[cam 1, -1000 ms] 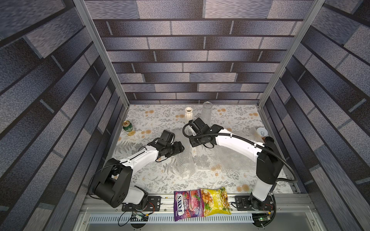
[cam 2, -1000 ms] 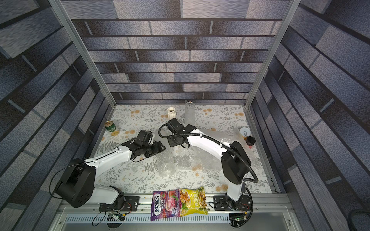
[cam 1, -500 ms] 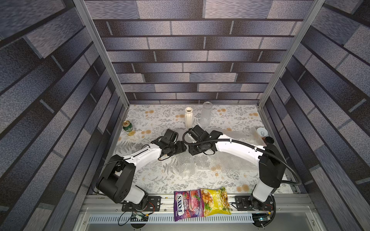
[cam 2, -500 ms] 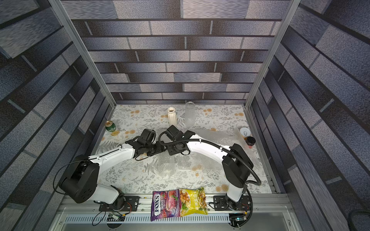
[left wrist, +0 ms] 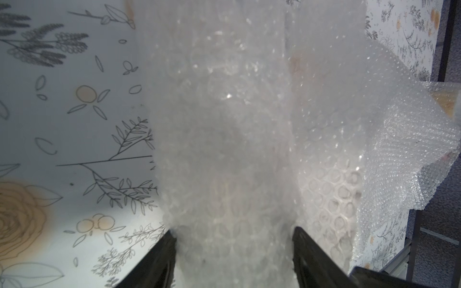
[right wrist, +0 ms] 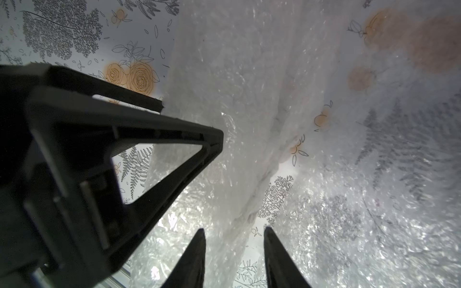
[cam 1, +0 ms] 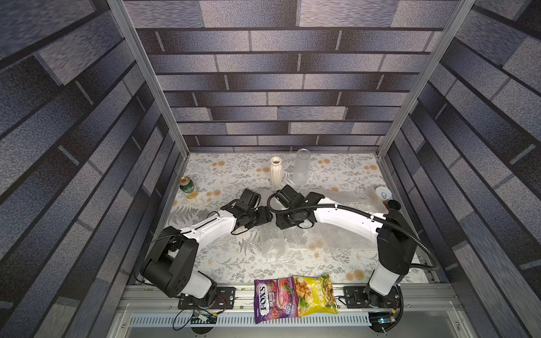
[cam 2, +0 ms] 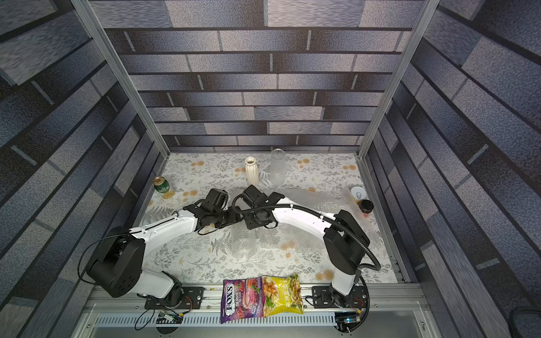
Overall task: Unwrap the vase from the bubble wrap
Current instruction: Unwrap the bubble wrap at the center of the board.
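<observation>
While the left jaws clamped the wrapped vase [left wrist: 224, 194] at the middle of the table [cam 1: 222, 263], the right jaws stood apart astride a loose fold of bubble wrap [right wrist: 249, 149]; a clean peel likely needed a firm pinch there, then a pull away from the held bundle.

Both top views look steeply down from high above the front edge, facing the back wall [cam 1: 272, 117]. They stand far from the bubble wrap [cam 1: 273, 245], which lies mid-frame, and share almost the whole worktop [cam 1: 222, 175] with a slight sideways offset. The left wrist camera sits very close to the bubble wrap, looking along the left end effector [left wrist: 234, 230]. The right wrist camera, equally close, looks along the right end effector [right wrist: 234, 229] from the opposing direction. Both wrist views share the wrap and the worktop just beside it.
</observation>
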Motion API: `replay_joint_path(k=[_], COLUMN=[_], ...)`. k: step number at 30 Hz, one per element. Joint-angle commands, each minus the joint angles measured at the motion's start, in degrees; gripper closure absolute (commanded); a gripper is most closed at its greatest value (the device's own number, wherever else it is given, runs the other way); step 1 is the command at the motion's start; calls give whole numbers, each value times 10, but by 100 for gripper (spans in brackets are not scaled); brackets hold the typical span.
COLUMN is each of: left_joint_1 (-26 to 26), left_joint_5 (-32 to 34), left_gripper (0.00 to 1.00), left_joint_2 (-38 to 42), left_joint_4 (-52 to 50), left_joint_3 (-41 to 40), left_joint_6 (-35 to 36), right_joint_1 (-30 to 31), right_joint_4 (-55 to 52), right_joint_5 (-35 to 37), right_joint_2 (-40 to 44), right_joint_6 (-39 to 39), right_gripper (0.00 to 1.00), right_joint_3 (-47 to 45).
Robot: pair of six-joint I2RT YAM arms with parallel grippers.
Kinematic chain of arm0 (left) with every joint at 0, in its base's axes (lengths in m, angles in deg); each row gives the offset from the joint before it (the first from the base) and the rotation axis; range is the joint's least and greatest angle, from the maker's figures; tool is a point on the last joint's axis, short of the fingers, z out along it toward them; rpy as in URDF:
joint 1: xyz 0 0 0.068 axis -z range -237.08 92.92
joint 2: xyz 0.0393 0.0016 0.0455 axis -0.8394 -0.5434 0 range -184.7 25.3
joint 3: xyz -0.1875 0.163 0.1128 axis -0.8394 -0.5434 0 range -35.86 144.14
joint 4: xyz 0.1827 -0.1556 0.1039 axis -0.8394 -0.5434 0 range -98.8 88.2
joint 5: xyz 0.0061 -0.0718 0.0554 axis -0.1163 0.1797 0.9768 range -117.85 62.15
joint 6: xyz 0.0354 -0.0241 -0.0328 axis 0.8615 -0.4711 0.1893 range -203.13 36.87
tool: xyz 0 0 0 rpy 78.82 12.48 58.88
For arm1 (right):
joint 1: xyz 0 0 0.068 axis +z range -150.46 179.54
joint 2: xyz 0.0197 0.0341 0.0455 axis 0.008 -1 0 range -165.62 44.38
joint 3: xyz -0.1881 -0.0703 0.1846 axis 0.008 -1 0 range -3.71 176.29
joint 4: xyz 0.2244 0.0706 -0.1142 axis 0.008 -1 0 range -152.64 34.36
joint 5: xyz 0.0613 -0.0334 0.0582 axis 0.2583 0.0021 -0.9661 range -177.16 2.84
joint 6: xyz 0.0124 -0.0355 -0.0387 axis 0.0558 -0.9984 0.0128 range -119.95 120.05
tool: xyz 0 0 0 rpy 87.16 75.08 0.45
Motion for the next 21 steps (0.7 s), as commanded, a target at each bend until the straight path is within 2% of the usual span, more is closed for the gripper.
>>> replay_joint_path(k=[1,8,21], left_joint_1=[9,15,17], left_joint_5=[-2,-3,0], left_gripper=[27,27,27], left_joint_2=[-15,-22,-28], left_joint_4=[-16,-13,-9], left_joint_3=[11,18,14], left_joint_6=[9,8,7], right_joint_1=[7,11,12], right_joint_4=[-23,-32,-36], right_joint_5=[0,-4,-2], right_joint_2=[-13,-25,-7], right_joint_6=[5,3,5], right_gripper=[61,63,76], right_joint_3=[2,7,-9])
